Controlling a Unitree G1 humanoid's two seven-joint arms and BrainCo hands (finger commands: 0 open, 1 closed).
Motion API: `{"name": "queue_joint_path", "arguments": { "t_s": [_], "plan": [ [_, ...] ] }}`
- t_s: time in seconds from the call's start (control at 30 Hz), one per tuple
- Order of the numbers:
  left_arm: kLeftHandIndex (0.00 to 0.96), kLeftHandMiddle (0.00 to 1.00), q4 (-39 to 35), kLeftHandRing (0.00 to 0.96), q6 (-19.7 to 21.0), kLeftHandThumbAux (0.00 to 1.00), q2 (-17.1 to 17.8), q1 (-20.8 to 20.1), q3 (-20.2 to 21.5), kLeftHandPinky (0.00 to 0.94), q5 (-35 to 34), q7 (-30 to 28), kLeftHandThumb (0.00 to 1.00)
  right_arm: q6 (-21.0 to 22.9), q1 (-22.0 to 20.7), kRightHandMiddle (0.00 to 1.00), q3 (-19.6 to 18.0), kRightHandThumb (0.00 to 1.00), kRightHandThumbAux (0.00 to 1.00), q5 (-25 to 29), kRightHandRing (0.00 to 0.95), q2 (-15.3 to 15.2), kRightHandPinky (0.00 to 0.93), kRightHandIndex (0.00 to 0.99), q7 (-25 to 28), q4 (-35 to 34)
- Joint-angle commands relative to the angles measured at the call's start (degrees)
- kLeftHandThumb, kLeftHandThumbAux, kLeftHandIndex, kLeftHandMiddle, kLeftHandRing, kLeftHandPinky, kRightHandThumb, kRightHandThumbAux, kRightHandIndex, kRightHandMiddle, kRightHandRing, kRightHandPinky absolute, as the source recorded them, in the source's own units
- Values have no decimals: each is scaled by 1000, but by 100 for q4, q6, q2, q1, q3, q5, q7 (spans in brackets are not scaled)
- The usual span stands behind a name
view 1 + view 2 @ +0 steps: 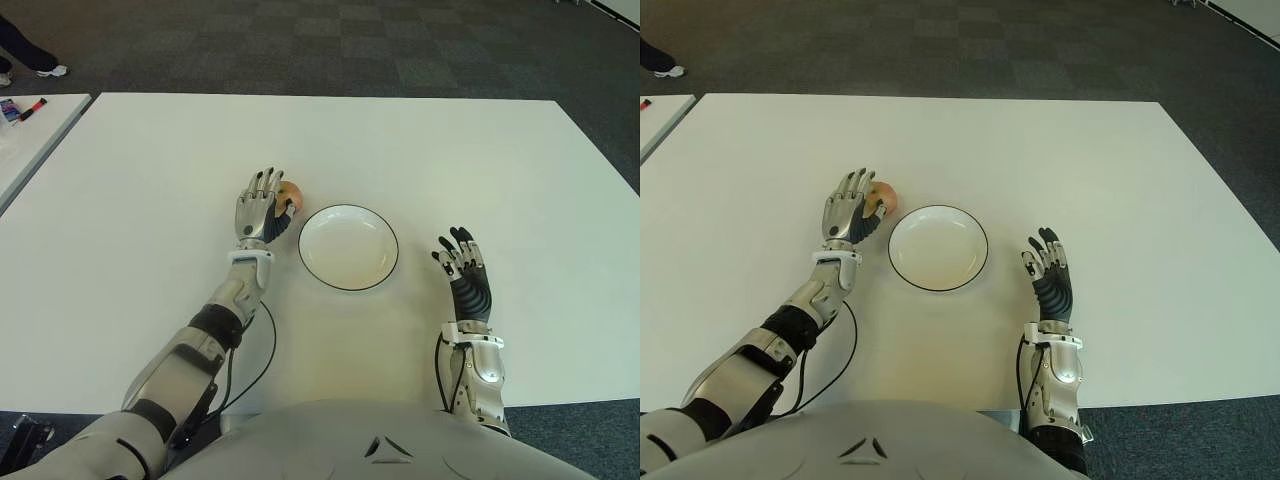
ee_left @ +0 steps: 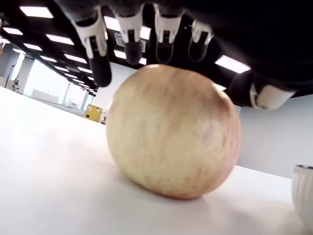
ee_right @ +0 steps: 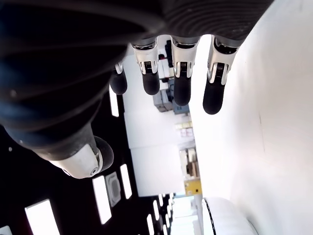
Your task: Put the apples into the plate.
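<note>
- The left hand (image 1: 262,210) sits just left of centre in the eye views, over the apple (image 1: 291,195). Its fingers (image 2: 133,46) arch above the fruit in the left wrist view, spread and not yet closed on it. I judge this the reach before a grasp.
- The apple rests on the worktop (image 1: 150,180), peeking out at the hand's right side, just beside the plate (image 1: 348,247) but outside its rim.
- The plate is bare inside, at the frame's centre; its near rim lies right beside the hand, so the carry looks short, though the rim must be cleared.
- The right hand (image 1: 464,270) shows right of the plate, fingers relaxed and holding nothing.
- Open white worktop spreads on all sides, with the edges well apart from the plate and apple. A person's shoe (image 1: 50,71) shows in the upper left corner.
</note>
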Motion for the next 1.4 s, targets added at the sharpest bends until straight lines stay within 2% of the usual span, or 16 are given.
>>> {"name": "queue_joint_path", "arguments": {
  "t_s": [0.03, 1.4],
  "plan": [
    [0, 0, 96, 56, -70, 302, 2, -10, -5, 232, -38, 67, 597, -12, -9, 93, 5, 386, 664, 80, 121, 35, 231, 78, 45, 54],
    [0, 0, 636, 78, -419, 292, 48, -277, -122, 256, -18, 147, 600, -77, -134, 78, 26, 413, 631, 65, 120, 72, 249, 77, 56, 163]
  ]
}}
